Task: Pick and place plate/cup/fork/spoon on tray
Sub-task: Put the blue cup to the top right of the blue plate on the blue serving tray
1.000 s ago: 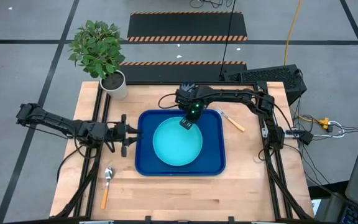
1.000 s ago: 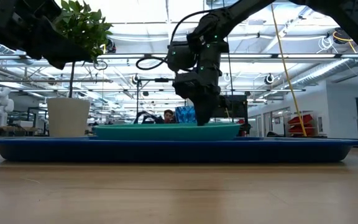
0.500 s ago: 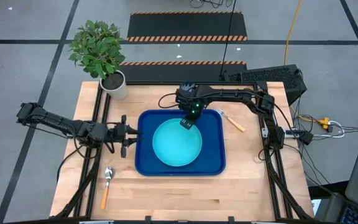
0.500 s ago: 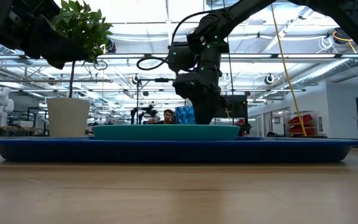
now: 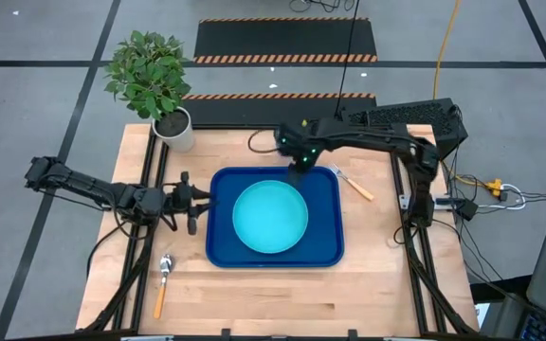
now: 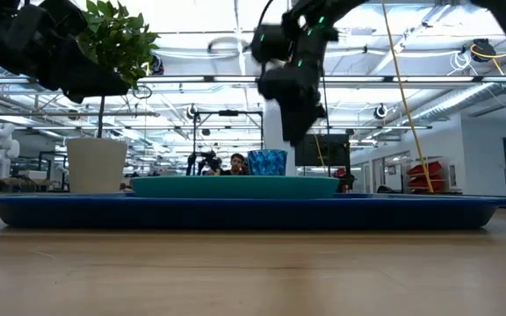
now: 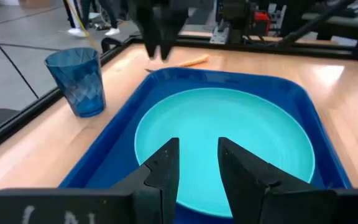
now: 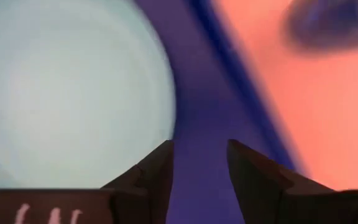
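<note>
The turquoise plate lies flat in the dark blue tray at mid-table. The dark blue cup stands upright on the wood just beyond the tray's far rim; in the high view my right arm hides it. The fork lies right of the tray, the spoon near the front left. My right gripper hangs open above the tray's far rim, fingers pointing down, holding nothing. My left gripper waits open, level at the tray's left rim, facing the plate.
A potted plant in a white pot stands at the table's far left corner. Bare wood runs along the front of the tray and to its right. People show in the room behind the table.
My right gripper has opened at the plate's far rim, then risen over the tray's far rim, just beyond the plate. The plate stays flat in the tray.
</note>
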### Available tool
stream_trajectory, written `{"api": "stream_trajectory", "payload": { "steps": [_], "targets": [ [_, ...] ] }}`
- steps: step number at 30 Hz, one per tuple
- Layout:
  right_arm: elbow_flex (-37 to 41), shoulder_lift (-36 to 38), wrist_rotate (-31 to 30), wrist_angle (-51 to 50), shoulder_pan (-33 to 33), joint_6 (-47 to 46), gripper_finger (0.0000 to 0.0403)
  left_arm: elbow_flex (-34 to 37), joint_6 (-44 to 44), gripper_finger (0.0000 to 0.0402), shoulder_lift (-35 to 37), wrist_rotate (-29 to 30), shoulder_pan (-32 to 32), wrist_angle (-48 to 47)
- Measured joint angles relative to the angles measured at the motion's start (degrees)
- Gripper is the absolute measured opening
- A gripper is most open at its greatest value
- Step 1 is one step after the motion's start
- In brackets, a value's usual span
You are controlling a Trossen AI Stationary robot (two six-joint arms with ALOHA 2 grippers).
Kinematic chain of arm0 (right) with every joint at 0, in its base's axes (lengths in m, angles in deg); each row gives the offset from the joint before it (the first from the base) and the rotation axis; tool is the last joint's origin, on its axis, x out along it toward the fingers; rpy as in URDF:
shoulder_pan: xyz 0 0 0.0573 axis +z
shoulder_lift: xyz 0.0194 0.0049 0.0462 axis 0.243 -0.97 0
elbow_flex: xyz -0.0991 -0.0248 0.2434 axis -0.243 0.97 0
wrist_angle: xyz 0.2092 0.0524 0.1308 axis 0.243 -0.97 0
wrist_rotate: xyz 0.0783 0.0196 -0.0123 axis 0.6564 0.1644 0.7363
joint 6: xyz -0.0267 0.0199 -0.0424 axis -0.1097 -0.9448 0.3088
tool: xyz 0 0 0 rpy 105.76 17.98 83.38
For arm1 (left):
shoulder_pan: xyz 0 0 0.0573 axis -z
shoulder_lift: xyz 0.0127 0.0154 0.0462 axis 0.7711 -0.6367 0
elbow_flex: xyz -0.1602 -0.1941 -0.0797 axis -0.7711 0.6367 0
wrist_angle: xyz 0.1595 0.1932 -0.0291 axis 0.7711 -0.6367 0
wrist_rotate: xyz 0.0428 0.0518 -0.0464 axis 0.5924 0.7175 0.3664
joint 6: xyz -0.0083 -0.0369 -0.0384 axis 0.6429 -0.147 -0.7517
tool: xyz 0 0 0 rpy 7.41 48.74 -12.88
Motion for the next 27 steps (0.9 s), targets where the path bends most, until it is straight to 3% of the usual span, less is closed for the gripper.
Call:
{"api": "stream_trajectory", "payload": {
  "steps": [3, 10, 18, 27],
  "targets": [
    [-0.02, 2.83, -4.05, 3.22, -0.78, 7.09, 0.014, 0.0, -1.18, 0.0113, 0.0, 0.07, -1.07, 0.62],
    [-0.02, 4.61, -4.7, 3.49, -1.42, 23.48, 0.0139, 0.0, -4.48, 0.0113, 0.0, 0.51, -4.21, 1.59],
    [-0.02, 4.63, -5.01, 7.79, -4.16, 32.42, 0.0139, -0.79, -5.33, 0.0113, -0.01, 1.52, -10.28, 7.51],
    [-0.02, 4.61, -7.68, 10.41, -6.17, 39.13, 0.0139, -9.83, -0.34, 0.0113, -0.07, 1.52, -15.35, 8.79]
  ]
}}
